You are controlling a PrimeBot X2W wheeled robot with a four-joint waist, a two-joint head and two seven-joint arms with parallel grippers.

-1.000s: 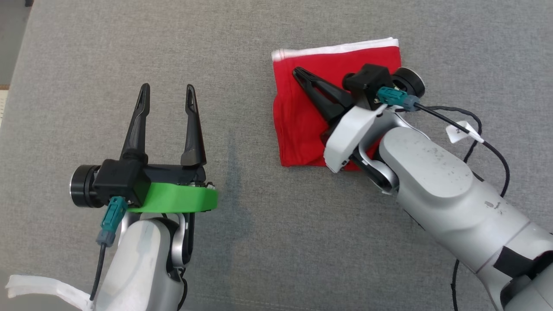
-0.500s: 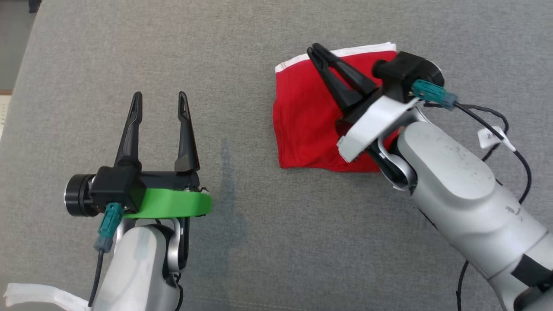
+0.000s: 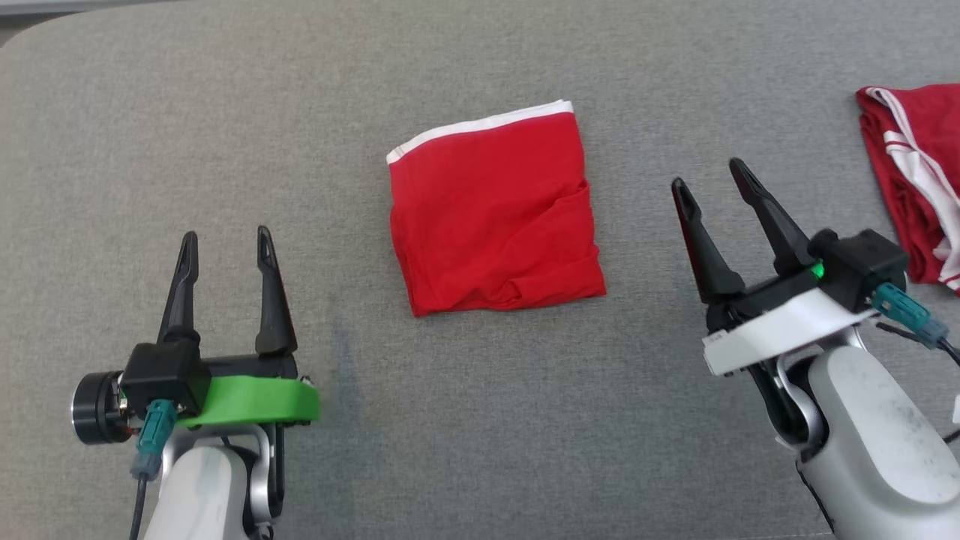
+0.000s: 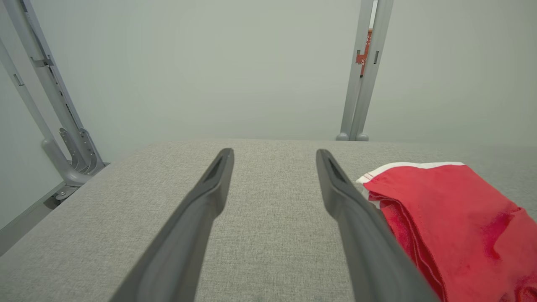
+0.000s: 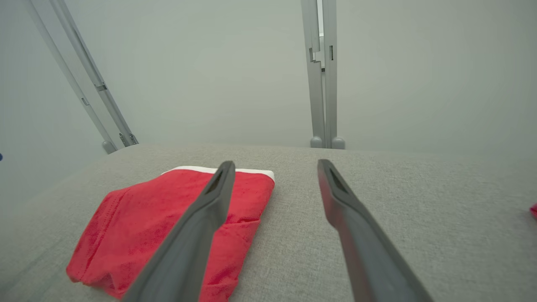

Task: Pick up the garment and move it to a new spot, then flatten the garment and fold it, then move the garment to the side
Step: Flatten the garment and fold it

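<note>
The garment (image 3: 491, 217) lies folded into a rough red square on the grey cloth surface (image 3: 480, 420), its white band (image 3: 480, 124) along the far edge and a few soft creases near the right and near sides. It sits between my two hands and touches neither. My right gripper (image 3: 707, 174) hangs just to its right with the fingers spread and nothing between them. My left gripper (image 3: 225, 234) is off to its left, jaws wide too and empty. A second red piece with white stripes (image 3: 919, 187) rests at the far right, well apart.

I judge the fold done, so the step in hand is moving the garment to the side. For that I need to come down on one edge and catch every layer at once, then carry or slide it low. A shallow pinch would likely take the top layer alone and pull the fold open.
</note>
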